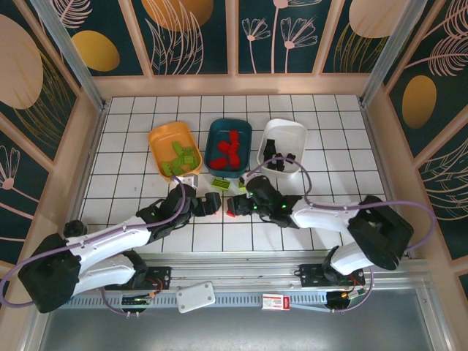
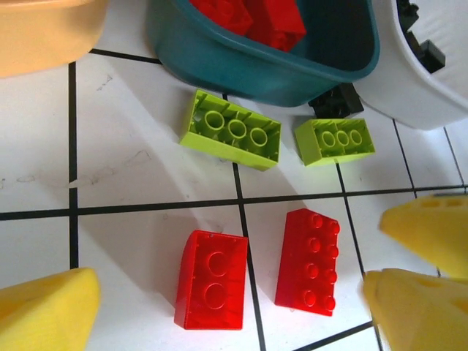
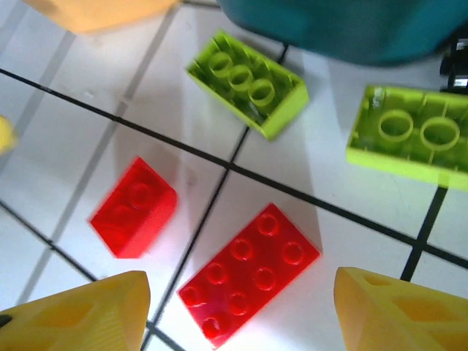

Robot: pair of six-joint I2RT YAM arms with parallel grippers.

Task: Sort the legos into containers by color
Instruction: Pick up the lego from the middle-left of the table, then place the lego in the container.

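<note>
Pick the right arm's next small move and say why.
Probably lower the right gripper onto the studded red brick and close. Its open fingers straddle that brick, which lies loose on the table, and the teal tray just beyond holds the other red bricks.

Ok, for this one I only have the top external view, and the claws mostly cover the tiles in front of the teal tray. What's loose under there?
Observer: Two red bricks and two lime bricks lie on the tiles.
Operator: Any black?
Observer: One black brick, tucked between the teal tray and white tray.
Operator: Right claw holding anything?
Observer: No; the right claw is open, the studs-up red brick between its fingers.
</note>
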